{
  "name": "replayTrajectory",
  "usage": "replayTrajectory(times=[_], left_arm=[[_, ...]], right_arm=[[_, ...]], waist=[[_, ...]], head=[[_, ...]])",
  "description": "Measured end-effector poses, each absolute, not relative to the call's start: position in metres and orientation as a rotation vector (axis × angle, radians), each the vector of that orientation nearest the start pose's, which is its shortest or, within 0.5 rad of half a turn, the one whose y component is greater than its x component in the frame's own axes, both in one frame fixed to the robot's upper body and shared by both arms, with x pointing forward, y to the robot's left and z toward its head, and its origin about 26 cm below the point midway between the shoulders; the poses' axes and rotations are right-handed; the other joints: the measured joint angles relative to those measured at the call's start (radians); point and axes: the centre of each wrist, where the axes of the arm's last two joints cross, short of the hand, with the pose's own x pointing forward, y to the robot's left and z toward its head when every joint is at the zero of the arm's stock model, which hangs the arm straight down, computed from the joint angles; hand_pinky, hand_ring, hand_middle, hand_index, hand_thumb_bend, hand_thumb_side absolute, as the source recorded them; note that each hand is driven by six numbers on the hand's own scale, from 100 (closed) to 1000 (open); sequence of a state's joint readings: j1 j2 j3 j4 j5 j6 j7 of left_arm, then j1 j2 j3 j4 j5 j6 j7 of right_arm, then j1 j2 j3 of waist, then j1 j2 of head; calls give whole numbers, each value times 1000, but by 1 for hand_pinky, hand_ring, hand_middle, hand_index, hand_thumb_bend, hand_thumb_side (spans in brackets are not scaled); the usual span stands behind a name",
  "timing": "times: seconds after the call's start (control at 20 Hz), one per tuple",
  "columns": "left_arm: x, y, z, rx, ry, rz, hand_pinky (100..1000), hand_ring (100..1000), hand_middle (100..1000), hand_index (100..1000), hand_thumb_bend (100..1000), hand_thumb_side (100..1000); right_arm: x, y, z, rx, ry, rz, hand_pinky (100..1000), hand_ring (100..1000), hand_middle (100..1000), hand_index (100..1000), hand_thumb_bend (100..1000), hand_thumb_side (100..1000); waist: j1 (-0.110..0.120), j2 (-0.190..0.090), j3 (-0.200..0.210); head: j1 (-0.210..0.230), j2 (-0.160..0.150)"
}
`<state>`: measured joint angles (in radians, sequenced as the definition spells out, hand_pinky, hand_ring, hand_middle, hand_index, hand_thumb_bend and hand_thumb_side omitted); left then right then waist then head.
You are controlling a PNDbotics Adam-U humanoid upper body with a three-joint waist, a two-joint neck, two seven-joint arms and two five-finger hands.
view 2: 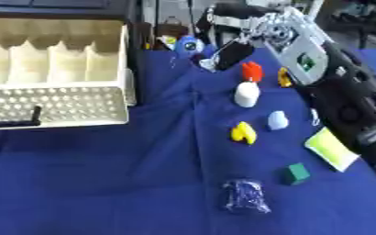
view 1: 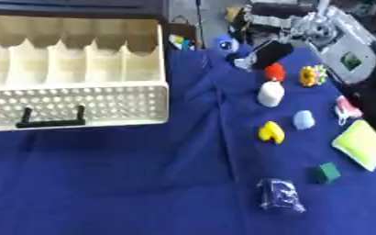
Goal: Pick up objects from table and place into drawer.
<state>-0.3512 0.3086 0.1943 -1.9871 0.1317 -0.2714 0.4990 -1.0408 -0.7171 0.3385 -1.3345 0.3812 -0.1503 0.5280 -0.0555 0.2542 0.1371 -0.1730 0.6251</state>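
Right hand (view 2: 229, 51) is reaching in from the upper right, its black fingers hanging over the far end of the row of objects, just beyond the red piece; whether the fingers are curled or straight cannot be told, and a blue toy is seen held in them. Its arm (view 2: 344, 96) is crossing the right side of the right eye view, covering part of the table there. Left hand is not showing in either view.

Going left to right: the cream drawer (view 1: 79, 103) is sitting pulled open at the upper left, its perforated front with a black handle (view 1: 51, 120) facing the camera, its upright dividers forming several compartments. The blue-clothed table (view 1: 127, 183) is lying bare between drawer and objects. A crumpled dark-blue packet (view 1: 279, 195) is lying nearest the camera. Further back, a yellow piece (view 1: 271, 132), a white piece (view 1: 271, 94) and a red piece (view 1: 274, 71) are running in a line away from the camera. A pale-blue piece (view 1: 303, 119) is sitting just right of the yellow one, a green cube (view 1: 329, 172) near the packet, a yellow-orange ring shape (view 1: 310, 75) beside the red piece, a red-and-white item (view 1: 348, 109) and a lime-yellow sponge (view 1: 362, 144) at the right edge.
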Motion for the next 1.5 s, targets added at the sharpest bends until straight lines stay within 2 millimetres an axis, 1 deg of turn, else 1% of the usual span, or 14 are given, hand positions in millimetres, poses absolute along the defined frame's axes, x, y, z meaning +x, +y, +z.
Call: replayTrajectory(times=[0.25, 0.65, 0.7, 0.75, 0.8, 1.1, 1.3, 1.35, 1.4, 1.5], left_arm=[[302, 301, 225, -434, 3519, -659, 563, 707, 629, 767, 557, 1000], [302, 303, 227, -440, 3523, -641, 564, 708, 630, 767, 551, 1000], [301, 303, 227, -441, 3524, -636, 564, 708, 630, 767, 551, 1000], [301, 303, 227, -440, 3525, -635, 564, 708, 630, 767, 551, 1000], [301, 303, 227, -438, 3526, -635, 565, 708, 631, 767, 550, 1000], [302, 302, 230, -414, 3525, -637, 566, 709, 632, 767, 548, 1000], [303, 300, 233, -390, 3527, -625, 565, 708, 631, 766, 547, 1000], [303, 299, 233, -386, 3526, -625, 565, 708, 631, 766, 548, 1000], [304, 299, 234, -380, 3525, -625, 565, 708, 630, 766, 547, 1000], [304, 299, 235, -372, 3524, -623, 564, 707, 630, 766, 546, 1000]], right_arm=[[416, -251, 362, -766, -1842, 1598, 475, 690, 383, 485, 173, 260], [413, -230, 389, -722, -1998, 1488, 457, 687, 382, 485, 188, 256], [412, -227, 391, -715, -2014, 1480, 457, 686, 383, 485, 221, 364], [412, -223, 393, -708, -2030, 1473, 457, 686, 383, 485, 188, 257], [413, -219, 395, -700, -2043, 1468, 456, 686, 383, 485, 188, 257], [417, -196, 398, -643, -2101, 1438, 453, 687, 383, 488, 200, 254], [423, -185, 394, -611, -2115, 1417, 449, 688, 384, 491, 207, 249], [425, -182, 393, -605, -2115, 1414, 448, 689, 388, 499, 243, 236], [426, -180, 391, -598, -2114, 1412, 448, 690, 390, 501, 217, 251], [430, -175, 387, -586, -2111, 1411, 448, 692, 397, 510, 229, 261]], waist=[[-14, -7, 7], [-38, -17, 26], [-41, -18, 29], [-44, -20, 32], [-46, -21, 34], [-56, -22, 53], [-61, -21, 71], [-64, -20, 74], [-66, -18, 78], [-69, -14, 84]], head=[[4, -12], [-5, -20], [-7, -21], [-8, -21], [-11, -22], [-27, -38], [-44, -47], [-49, -48], [-54, -50], [-63, -53]])
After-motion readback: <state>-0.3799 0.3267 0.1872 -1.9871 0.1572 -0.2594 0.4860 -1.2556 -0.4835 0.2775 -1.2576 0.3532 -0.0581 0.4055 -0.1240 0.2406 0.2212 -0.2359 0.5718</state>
